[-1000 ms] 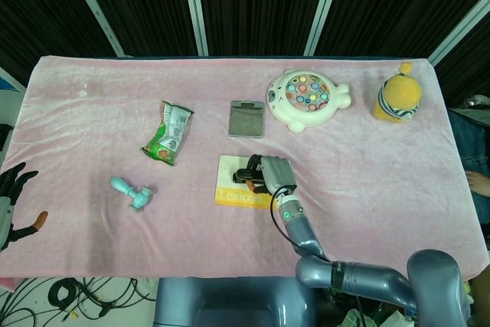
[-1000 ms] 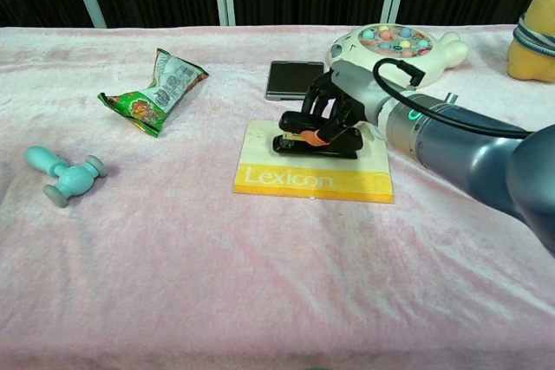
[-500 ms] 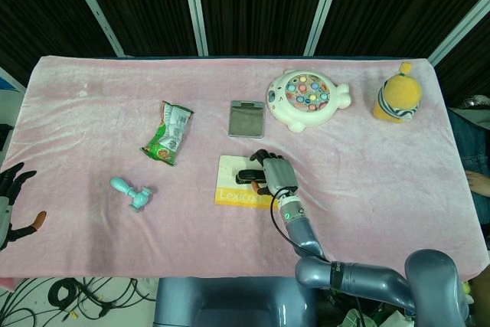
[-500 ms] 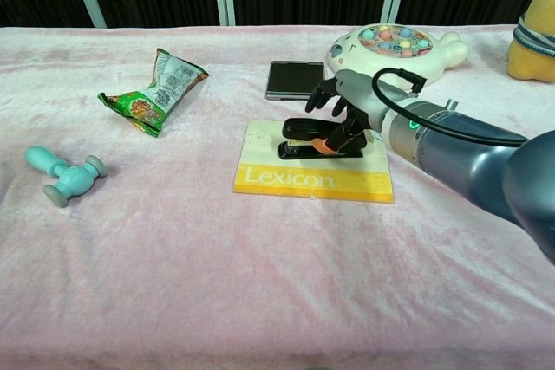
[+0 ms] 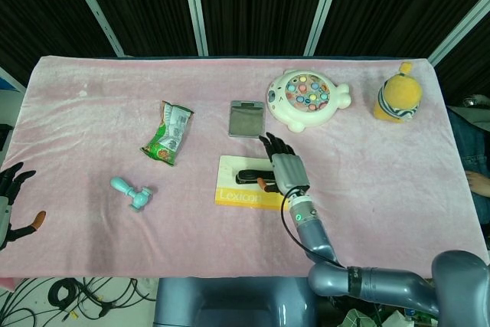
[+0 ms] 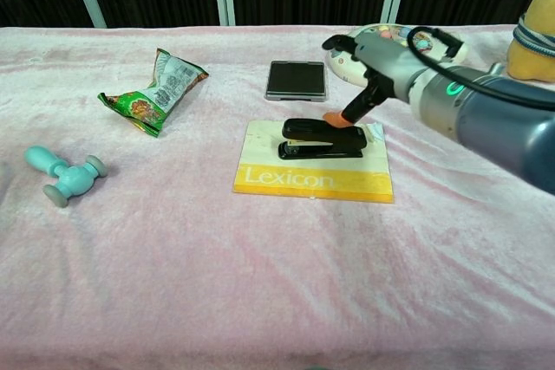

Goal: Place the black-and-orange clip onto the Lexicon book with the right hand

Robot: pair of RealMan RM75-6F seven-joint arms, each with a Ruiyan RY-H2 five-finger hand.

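Note:
The black-and-orange clip (image 6: 321,138) lies flat on the yellow-and-white Lexicon book (image 6: 312,181), on the book's upper half. Nothing holds it. My right hand (image 6: 375,60) hovers above and just right of the clip with its fingers spread; its orange-tipped thumb hangs close over the clip's right end. In the head view the same hand (image 5: 282,166) covers the clip's (image 5: 249,178) right end on the book (image 5: 232,196). My left hand (image 5: 9,198) rests at the table's far left edge, fingers apart and empty.
A green snack packet (image 5: 168,134) and a teal toy (image 5: 132,193) lie to the left. A dark phone-like slab (image 5: 246,119) sits just behind the book. A white fish game (image 5: 306,99) and a yellow plush (image 5: 398,93) stand at the back right.
My right hand let go of the clip, spread its fingers and rose up and back to the right. The clip stays lying on the book. The left hand has not moved.

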